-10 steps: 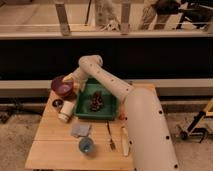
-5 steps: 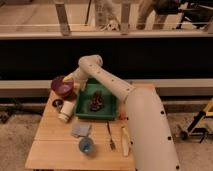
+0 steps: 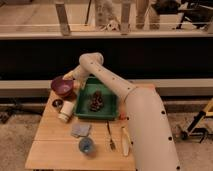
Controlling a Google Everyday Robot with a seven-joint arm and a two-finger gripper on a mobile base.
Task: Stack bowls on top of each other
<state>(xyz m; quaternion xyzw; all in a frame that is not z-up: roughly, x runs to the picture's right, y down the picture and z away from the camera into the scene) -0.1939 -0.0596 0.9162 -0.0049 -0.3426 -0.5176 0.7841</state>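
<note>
A purple bowl point(image 3: 62, 86) sits at the back left of the wooden table point(image 3: 55, 150). Its inside looks reddish, so the orange-red bowl may lie in it, but I cannot tell; no separate orange-red bowl shows. My gripper point(image 3: 75, 84) is at the purple bowl's right rim, at the end of the white arm point(image 3: 107, 80) that reaches in from the right.
A green tray point(image 3: 111, 106) holding a dark brown clump point(image 3: 96, 102) lies right of the bowl. A white cup point(image 3: 66, 111) and a small dark dish point(image 3: 57, 104) stand in front of it. A grey cloth point(image 3: 80, 130), a blue cup point(image 3: 86, 145), a fork point(image 3: 110, 136) and a pale utensil point(image 3: 125, 143) lie nearer.
</note>
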